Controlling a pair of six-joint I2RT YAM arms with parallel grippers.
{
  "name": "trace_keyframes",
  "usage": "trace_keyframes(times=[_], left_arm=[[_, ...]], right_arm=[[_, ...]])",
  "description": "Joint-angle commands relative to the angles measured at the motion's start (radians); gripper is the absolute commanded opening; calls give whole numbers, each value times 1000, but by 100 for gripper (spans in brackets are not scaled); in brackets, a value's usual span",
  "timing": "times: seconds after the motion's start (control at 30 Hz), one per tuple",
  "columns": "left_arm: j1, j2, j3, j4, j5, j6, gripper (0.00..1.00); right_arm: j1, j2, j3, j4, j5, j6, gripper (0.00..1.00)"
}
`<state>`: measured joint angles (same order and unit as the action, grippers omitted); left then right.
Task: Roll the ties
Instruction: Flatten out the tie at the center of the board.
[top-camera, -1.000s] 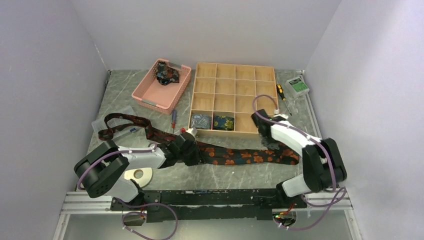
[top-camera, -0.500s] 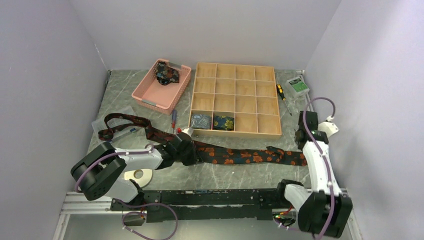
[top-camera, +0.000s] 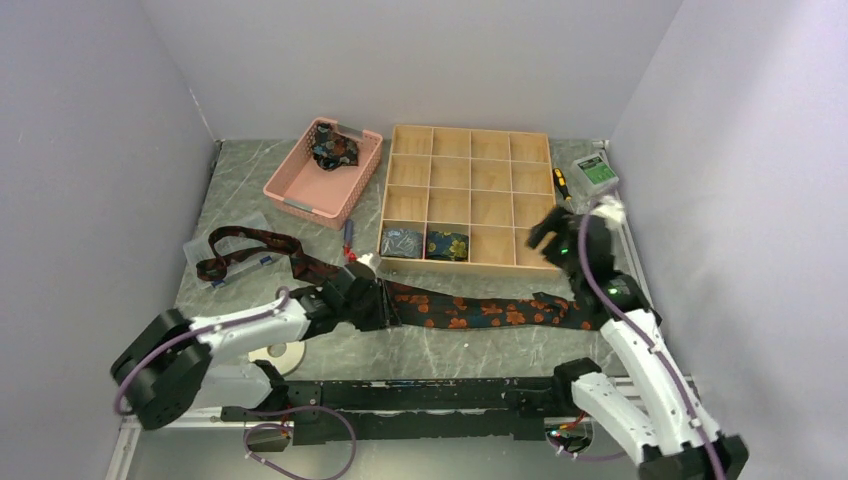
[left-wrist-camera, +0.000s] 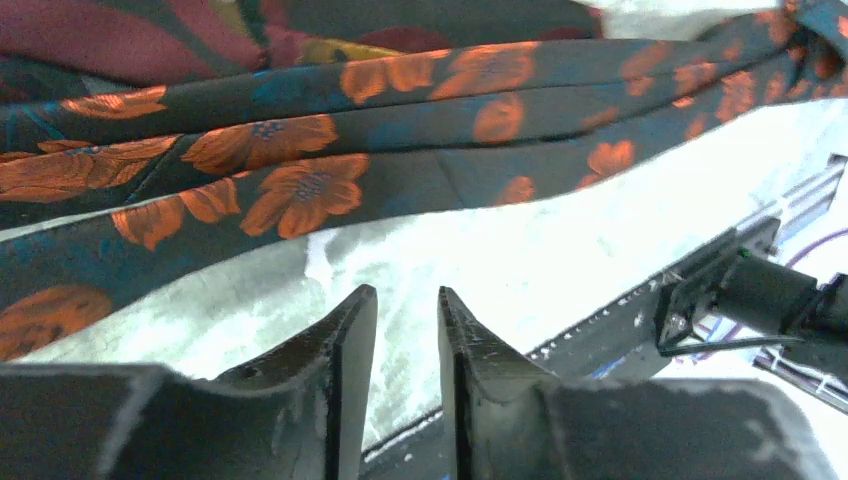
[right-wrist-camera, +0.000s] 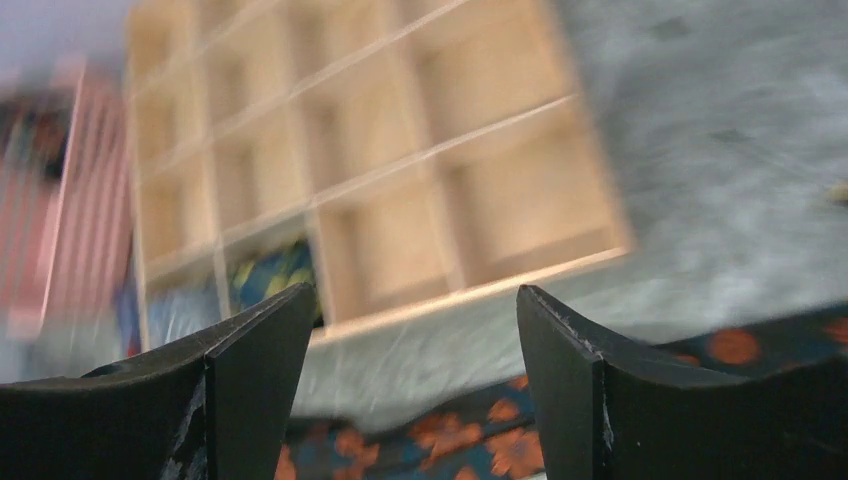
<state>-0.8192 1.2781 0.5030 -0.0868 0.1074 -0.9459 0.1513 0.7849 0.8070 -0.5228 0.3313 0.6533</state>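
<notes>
A long dark tie with orange flowers lies flat across the table's front, and its narrow end loops at the left. In the left wrist view the tie lies just beyond the fingertips. My left gripper sits low at the tie's middle, open by a narrow gap with nothing in it. My right gripper hangs wide open and empty above the tie's wide end. Two rolled ties fill front compartments of the wooden organiser. Another tie lies in the pink basket.
A blue-handled screwdriver lies left of the organiser, and a yellow-handled one lies to its right beside a green-and-white box. A white ring of tape rests under the left arm. A clear plastic case lies under the tie's loop.
My right gripper let go of the tie's wide end, opened wide and swung up towards the organiser's front right corner. My left gripper opened slightly off the tie.
</notes>
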Motion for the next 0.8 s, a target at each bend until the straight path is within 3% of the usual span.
trace_keyframes(times=[0.0, 0.17, 0.33, 0.53, 0.77], left_arm=[[-8, -184, 82, -182, -75, 37, 42], [-6, -393, 75, -447, -294, -12, 48], [-6, -517, 6, -598, -442, -139, 49], [-6, -518, -37, -619, -478, -199, 46], [-6, -448, -34, -484, -423, -162, 40]], right_arm=[[330, 74, -63, 152, -140, -97, 79], [581, 203, -151, 297, -156, -87, 78], [669, 343, -211, 454, -186, -83, 75], [724, 364, -259, 537, -233, -107, 75], [806, 459, -241, 412, -38, -108, 73]])
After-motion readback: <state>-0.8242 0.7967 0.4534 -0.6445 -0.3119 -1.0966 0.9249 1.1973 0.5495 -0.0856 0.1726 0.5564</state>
